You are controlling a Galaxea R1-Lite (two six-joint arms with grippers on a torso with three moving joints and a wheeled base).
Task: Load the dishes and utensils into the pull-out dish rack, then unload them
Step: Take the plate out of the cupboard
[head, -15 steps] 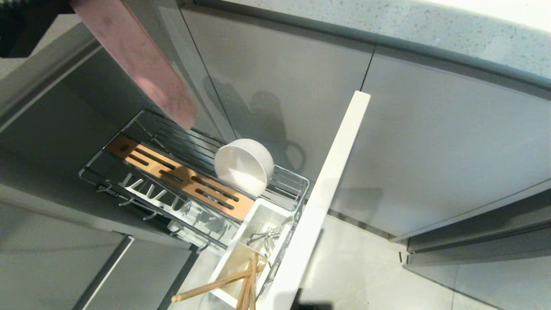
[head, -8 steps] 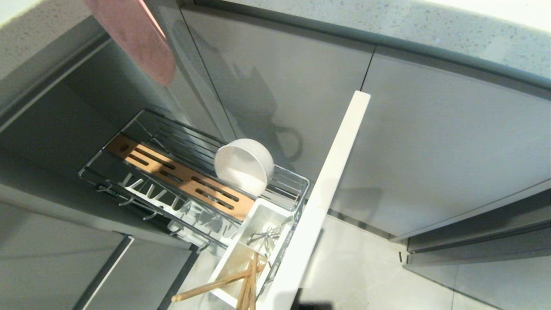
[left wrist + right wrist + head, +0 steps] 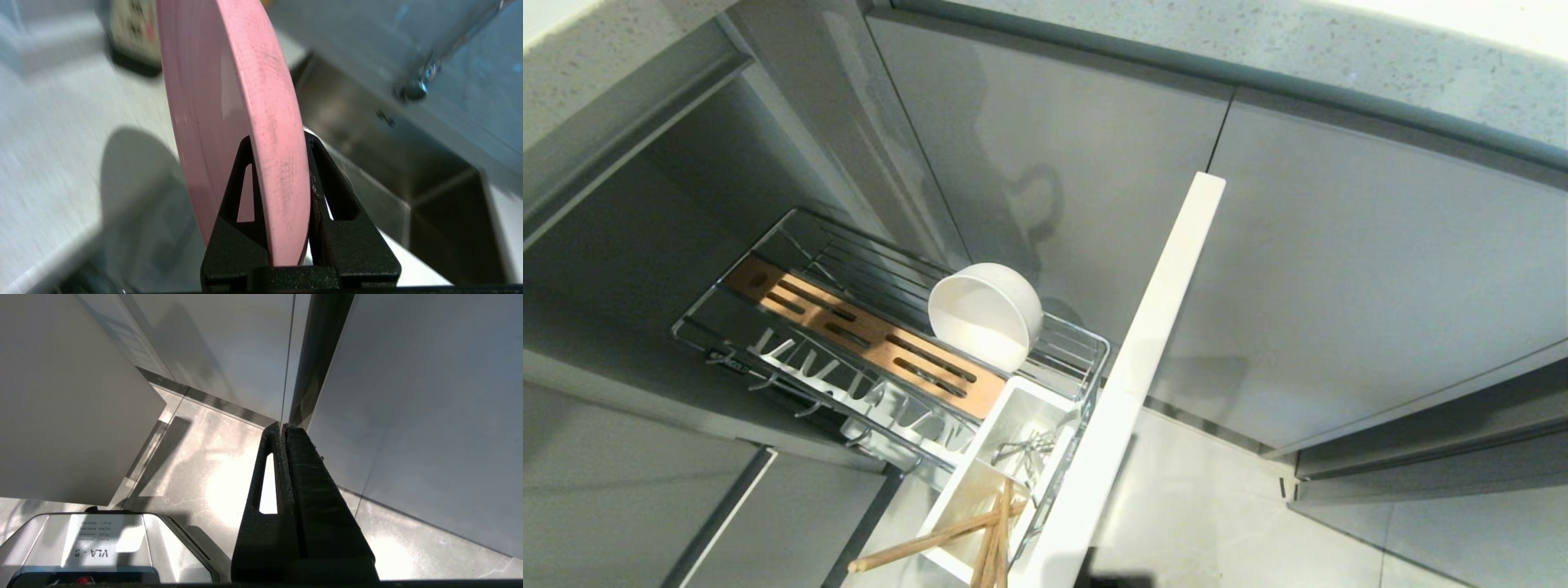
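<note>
My pull-out dish rack (image 3: 768,331) holding white bowl (image 3: 985,314) tilted on its wires, chopsticks (image 3: 980,535) in its white tub (image 3: 1013,425); my left gripper (image 3: 282,143) jaws clamped on pink plate (image 3: 229,102), edge-on above the tabletop (image 3: 61,143) beside steel sink (image 3: 429,196); my right gripper (image 3: 284,428) jaws pressed together, empty

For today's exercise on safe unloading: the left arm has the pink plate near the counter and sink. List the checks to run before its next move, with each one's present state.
1. Left tool shut on the pink plate at its rim: ok.
2. Plate out of the dish rack: ok.
3. Set-down spot on the counter free: cannot tell, only partly seen.
4. Plate clear of the sink and faucet: ok, both beside it.
5. White bowl and chopsticks waiting in the rack: ok.
6. Right tool shut, parked by the cabinet fronts: ok.
</note>
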